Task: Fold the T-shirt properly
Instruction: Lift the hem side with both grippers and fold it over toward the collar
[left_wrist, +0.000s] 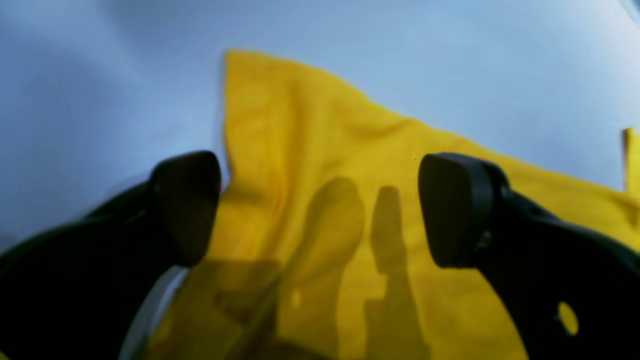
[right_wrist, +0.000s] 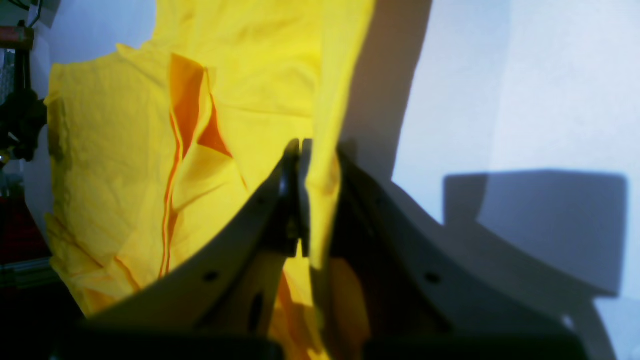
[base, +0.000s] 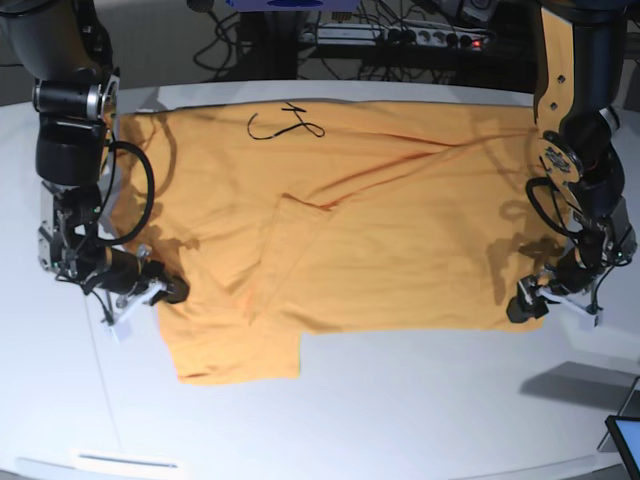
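Note:
The orange-yellow T-shirt lies spread across the white table, with a diagonal fold in its middle and a sleeve flap at the lower left. My right gripper is at the shirt's left edge. In the right wrist view this gripper is shut on a raised fold of the T-shirt. My left gripper sits at the shirt's lower right corner. In the left wrist view it stands open just above the T-shirt, black fingers wide apart, holding nothing.
A thin dark squiggle lies near the collar at the shirt's far edge. Cables and a power strip run behind the table. A small screen corner sticks in at the bottom right.

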